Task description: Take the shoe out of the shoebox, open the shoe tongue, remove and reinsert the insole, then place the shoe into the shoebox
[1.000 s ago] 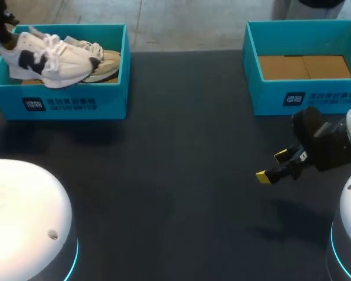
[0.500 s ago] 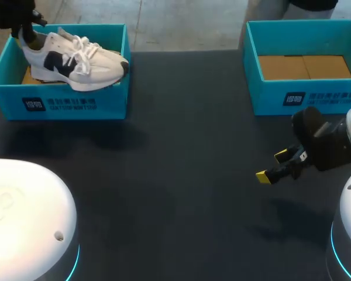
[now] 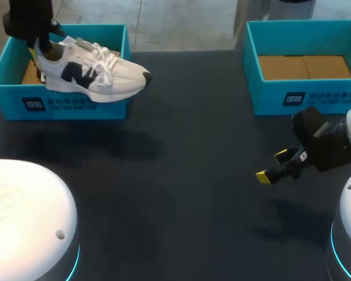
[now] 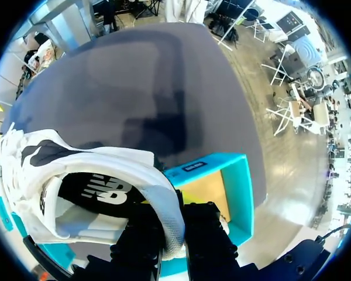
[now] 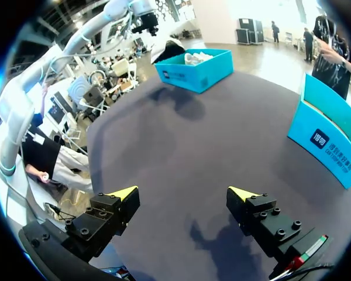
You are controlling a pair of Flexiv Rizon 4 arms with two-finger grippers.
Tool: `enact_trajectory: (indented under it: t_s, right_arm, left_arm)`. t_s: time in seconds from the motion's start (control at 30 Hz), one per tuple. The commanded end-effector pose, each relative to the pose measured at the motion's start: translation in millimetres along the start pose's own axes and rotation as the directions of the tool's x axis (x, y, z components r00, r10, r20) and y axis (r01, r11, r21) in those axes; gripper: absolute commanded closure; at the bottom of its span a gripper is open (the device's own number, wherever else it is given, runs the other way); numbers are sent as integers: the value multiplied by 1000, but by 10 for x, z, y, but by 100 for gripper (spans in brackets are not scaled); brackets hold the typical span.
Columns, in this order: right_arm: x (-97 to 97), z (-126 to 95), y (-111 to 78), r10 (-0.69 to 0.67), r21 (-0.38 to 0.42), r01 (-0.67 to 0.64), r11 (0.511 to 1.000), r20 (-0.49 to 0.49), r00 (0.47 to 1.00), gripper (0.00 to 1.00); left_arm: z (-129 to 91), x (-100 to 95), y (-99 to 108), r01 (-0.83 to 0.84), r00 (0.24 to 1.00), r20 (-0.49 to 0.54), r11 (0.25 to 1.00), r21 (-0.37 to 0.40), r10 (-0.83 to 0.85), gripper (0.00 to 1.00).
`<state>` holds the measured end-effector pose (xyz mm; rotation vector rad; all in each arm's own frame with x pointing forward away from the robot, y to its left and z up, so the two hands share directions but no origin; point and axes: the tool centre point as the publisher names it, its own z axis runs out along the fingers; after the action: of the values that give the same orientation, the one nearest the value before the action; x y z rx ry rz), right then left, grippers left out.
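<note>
Dark surface is carrying two teal boxes, and the first step is looking nearly done. The left claw is clenching the heel collar of the white shoe, which is hanging above the front wall of the left shoebox, toe poking out past its corner and not yet resting on the surface. Opening the tongue, pulling and refitting the insole, and boxing the shoe are all waiting. The right claw is hovering with fingers spread wide, gripping nothing, near the second shoebox, which is showing brown cardboard inside. Only the box's front wall, close under the sole, is looking likely to snag.
</note>
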<state>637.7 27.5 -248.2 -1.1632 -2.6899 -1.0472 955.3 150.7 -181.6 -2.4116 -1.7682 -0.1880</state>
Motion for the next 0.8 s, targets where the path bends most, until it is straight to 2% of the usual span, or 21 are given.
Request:
enact_trajectory:
  t_s: [0.03, 0.4, 0.8]
  right_arm:
    - [7, -5, -12, -1, -2, 1, 1000, 0, 1000, 0]
    - [7, -5, -12, -1, -2, 1, 1000, 0, 1000, 0]
    - [7, -5, -12, -1, -2, 1, 1000, 0, 1000, 0]
  left_arm:
    - [-113, -181, -142, 23, 999, -38, 1000, -8, -23, 100]
    - [-316, -736, -365, 45, 996, -81, 999, -25, -47, 100]
    - [-437, -1405, -443, -29, 996, -86, 997, -73, 23, 100]
